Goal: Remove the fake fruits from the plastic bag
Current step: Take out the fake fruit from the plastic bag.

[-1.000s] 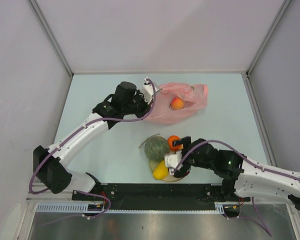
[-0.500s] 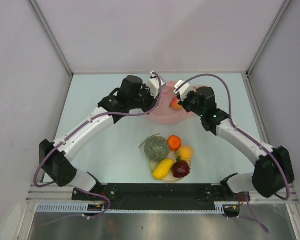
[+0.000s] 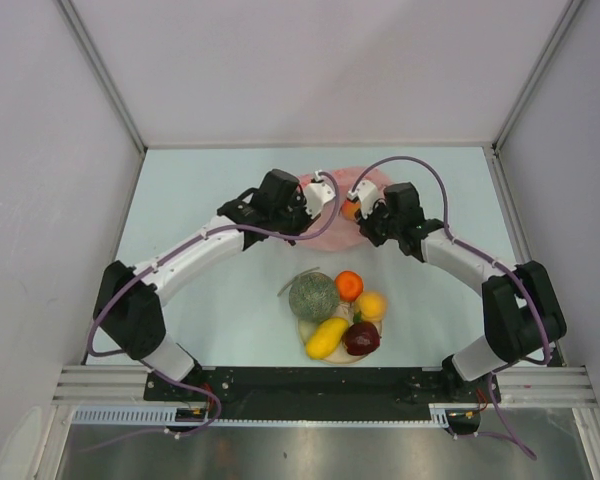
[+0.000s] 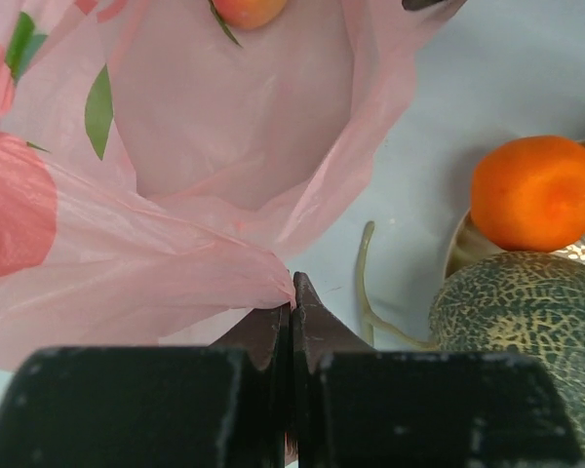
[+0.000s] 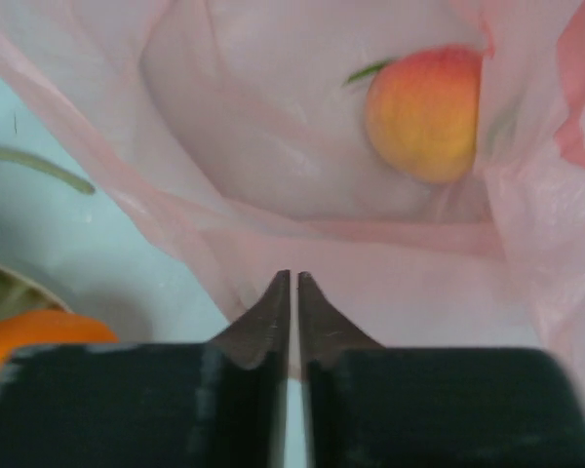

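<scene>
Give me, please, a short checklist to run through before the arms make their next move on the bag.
1. Left gripper has the plastic bag pinched: ok, jaws shut on its film.
2. Right gripper has the bag pinched: not ok, jaws empty.
3. Bag emptied: not ok, the peach lies inside.
4. Mouth wide enough for the peach to pass: cannot tell.
5. Melon and orange outside the bag: ok.

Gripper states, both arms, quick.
Left gripper: closed, pinching the plastic bag edge.
Right gripper: closed, holding nothing.
</scene>
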You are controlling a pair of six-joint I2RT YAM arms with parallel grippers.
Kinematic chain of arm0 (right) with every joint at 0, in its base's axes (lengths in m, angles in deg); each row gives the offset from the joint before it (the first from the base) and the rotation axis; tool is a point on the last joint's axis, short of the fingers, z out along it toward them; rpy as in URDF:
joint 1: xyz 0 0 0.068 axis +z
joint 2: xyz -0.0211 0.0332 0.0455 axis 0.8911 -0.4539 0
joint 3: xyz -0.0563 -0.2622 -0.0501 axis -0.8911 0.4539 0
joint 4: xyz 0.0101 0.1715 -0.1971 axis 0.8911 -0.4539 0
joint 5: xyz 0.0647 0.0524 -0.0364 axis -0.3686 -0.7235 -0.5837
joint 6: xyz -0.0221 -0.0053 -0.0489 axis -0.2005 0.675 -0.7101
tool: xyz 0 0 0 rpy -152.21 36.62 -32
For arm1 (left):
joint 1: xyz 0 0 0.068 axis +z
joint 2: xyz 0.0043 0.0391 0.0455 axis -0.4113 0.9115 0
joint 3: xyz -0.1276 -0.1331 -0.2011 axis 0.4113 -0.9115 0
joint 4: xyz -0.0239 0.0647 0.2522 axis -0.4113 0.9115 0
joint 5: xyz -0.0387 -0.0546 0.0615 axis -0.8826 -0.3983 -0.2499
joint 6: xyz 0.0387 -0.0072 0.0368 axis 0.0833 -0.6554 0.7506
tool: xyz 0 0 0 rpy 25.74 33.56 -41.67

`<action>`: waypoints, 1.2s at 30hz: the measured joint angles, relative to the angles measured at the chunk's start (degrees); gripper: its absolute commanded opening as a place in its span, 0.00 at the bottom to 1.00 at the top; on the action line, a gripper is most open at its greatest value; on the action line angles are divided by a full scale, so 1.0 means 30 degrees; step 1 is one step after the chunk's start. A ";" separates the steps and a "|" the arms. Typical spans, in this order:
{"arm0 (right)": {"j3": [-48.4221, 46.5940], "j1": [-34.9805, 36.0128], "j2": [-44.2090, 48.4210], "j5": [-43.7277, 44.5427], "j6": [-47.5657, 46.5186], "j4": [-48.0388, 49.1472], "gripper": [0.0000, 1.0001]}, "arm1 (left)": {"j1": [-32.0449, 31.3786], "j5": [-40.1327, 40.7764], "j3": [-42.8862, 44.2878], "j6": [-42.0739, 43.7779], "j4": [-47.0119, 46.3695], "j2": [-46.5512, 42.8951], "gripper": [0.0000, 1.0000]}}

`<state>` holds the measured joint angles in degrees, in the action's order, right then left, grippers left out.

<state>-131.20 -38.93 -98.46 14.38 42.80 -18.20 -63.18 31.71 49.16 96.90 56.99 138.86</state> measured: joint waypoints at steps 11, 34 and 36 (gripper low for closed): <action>-0.2397 -0.0372 -0.3636 0.1217 0.1945 0.5144 0.62 | -0.0015 0.1253 0.1297 0.0707 0.0087 0.1894 0.00; -0.6790 -0.0685 -0.9202 0.5042 0.4932 0.5100 1.00 | -0.0036 0.0765 0.2142 0.0699 0.0270 0.2084 0.00; -0.6907 -0.0648 -0.9267 0.5464 0.4925 0.4889 1.00 | -0.0036 0.0758 0.2142 0.0699 0.0262 0.2084 0.00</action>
<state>-151.92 -40.88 -126.26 30.77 57.57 -3.54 -63.29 33.98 55.58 99.00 57.77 145.11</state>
